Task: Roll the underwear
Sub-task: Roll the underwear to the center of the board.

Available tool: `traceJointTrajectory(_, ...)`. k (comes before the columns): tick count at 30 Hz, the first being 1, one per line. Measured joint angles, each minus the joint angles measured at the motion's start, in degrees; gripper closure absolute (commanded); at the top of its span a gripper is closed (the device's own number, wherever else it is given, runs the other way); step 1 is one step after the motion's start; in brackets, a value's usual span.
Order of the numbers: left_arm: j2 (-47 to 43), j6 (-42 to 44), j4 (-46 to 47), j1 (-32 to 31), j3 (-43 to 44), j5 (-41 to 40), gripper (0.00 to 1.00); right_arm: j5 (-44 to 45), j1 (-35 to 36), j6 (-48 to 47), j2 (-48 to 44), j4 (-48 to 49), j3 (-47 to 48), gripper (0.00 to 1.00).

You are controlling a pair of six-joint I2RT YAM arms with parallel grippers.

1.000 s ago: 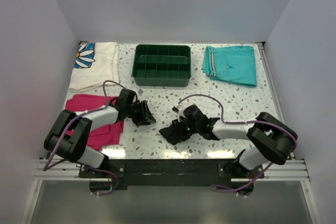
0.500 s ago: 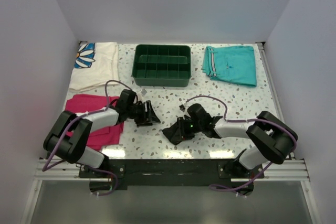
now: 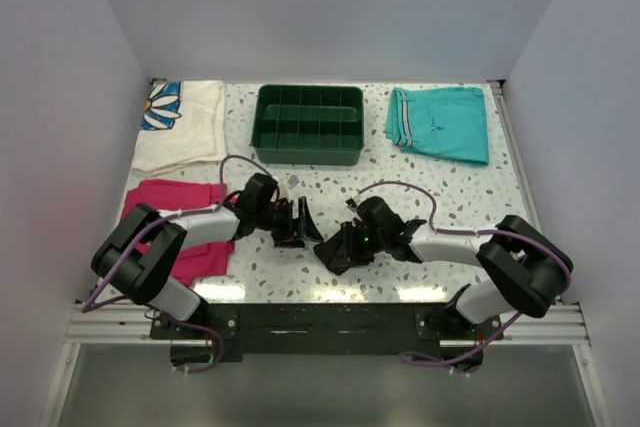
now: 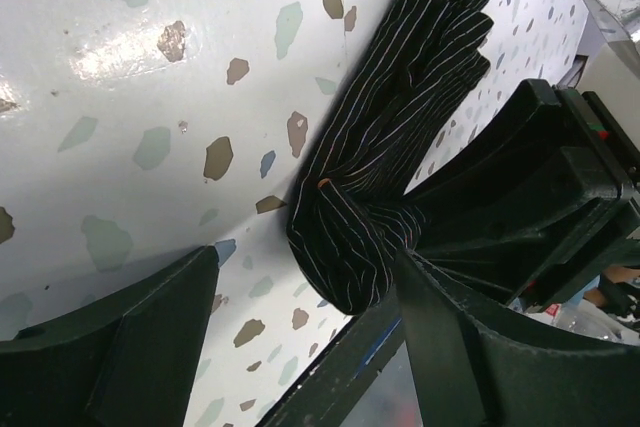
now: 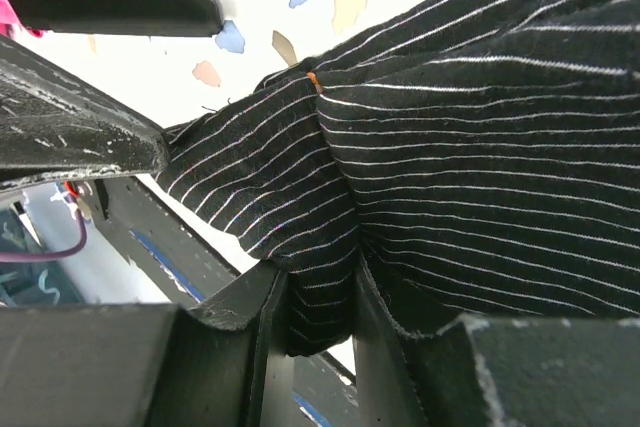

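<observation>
**Q:** Entry one, the task garment: description and location?

**A:** Underwear [image 4: 400, 117], black boxer-brief, fine pale stripes, a small orange fleck at a seam. It is bunched into a long crumpled bundle on the speckled table [image 3: 450, 197] and lies between the two grippers, which face each other at close quarters.

**Q:** Entry two, left gripper?

**A:** Left gripper [image 4: 305, 265]: fingers spread wide, holding nothing. The rounded end of the bundle sits in the gap at its fingertips, close against one finger and clear of the other.

**Q:** Entry three, right gripper?

**A:** Right gripper [image 5: 318, 312]: clamped on a fold of the striped fabric, which is pinched between its two fingers. The rest of the cloth runs back beside this gripper, away from the left gripper.

**Q:** Remaining stock?

**A:**
- Green compartment tray [image 3: 305, 155]: beyond the left gripper, toward the far side of the table, well apart from it.
- Teal shorts [image 3: 440, 125]: folded, beyond the right gripper and out to its right, well apart.
- Magenta folded cloth [image 3: 165, 195]: behind the left gripper and to its left, partly under the left arm.
- White cloth with a blue-and-orange flower print [image 3: 185, 122]: far left corner, beyond the magenta cloth.
</observation>
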Motion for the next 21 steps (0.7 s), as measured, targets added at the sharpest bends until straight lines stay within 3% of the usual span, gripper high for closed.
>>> traceJointTrajectory(15,3.93,-8.00,5.84,-0.83,0.17,2.62,0.24,2.19,0.50,-2.97,-1.11,-1.88,0.42,1.00)
traceJointTrajectory(18,4.74,-9.11,6.62,-1.36,0.33,2.93,0.29,3.19,1.27,-3.72,-1.42,-2.05,0.48,1.00)
traceJointTrajectory(21,5.68,-9.92,7.17,-1.97,0.35,3.17,0.44,4.57,2.49,-4.35,-1.53,-2.60,0.90,1.00)
